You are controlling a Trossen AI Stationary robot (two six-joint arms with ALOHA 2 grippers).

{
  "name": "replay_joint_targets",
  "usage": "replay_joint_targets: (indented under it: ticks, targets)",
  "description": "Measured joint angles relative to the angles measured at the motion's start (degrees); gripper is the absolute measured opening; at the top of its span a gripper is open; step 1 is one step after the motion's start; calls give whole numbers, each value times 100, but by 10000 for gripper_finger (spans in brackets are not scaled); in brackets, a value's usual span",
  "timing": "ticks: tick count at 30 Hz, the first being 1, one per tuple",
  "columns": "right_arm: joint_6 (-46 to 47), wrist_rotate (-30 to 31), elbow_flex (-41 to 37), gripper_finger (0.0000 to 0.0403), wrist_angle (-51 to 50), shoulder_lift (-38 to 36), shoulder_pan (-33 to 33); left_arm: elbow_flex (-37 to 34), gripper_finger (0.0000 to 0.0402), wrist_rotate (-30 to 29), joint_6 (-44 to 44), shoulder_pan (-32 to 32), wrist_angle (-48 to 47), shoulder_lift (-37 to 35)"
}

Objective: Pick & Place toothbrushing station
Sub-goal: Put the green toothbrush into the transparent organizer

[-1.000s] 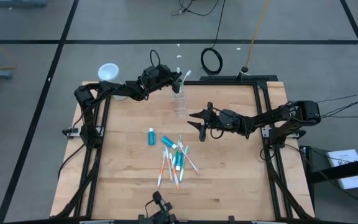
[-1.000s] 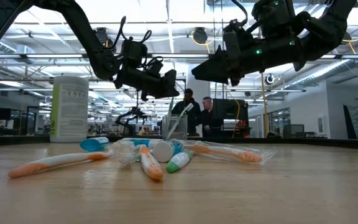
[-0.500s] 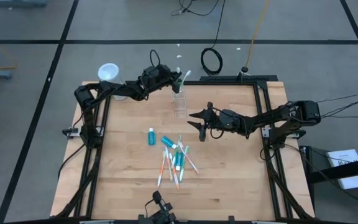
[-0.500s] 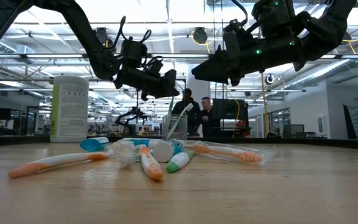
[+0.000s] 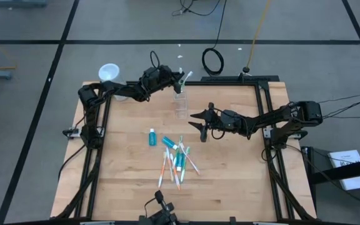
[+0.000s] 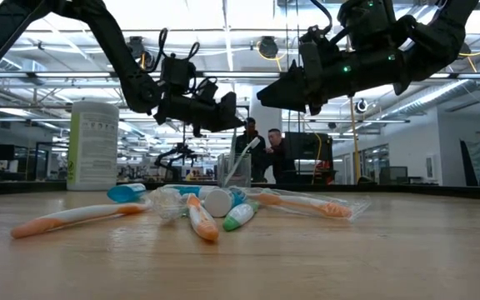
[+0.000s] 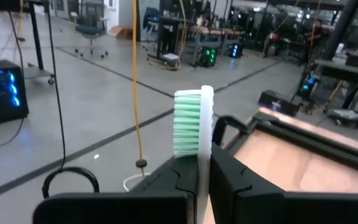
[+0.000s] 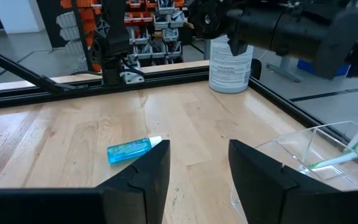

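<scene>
The left gripper [image 5: 175, 82] hangs over the clear cup [image 5: 180, 104] near the table's [image 5: 230, 181] far edge, fingers clamped on a white toothbrush [image 7: 199, 134] w/ green bristles — brush end sticking up past the fingertips. The right gripper [image 5: 200, 122] hovers mid-table just right of the cup, fingers spread apart, holding nothing. A blue toothpaste tube [image 5: 152, 137] lies apart, left of the pile of toothbrushes [image 5: 177, 164] and tubes at centre. White canister [image 5: 109, 73] sits at the far-left corner — well away from the pile.
</scene>
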Motion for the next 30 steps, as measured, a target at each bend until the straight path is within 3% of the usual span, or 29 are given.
replay_joint_targets:
  ticks: [16,24,30]
  targets:
    - [0,0,0,155,0,0,0,1,14,50,-25,20,-350,-5]
    - [0,0,0,155,0,0,0,1,73,45,26,-40,-466,-5]
    - [0,0,0,155,0,0,0,1,85,-60,91,-72,-459,-5]
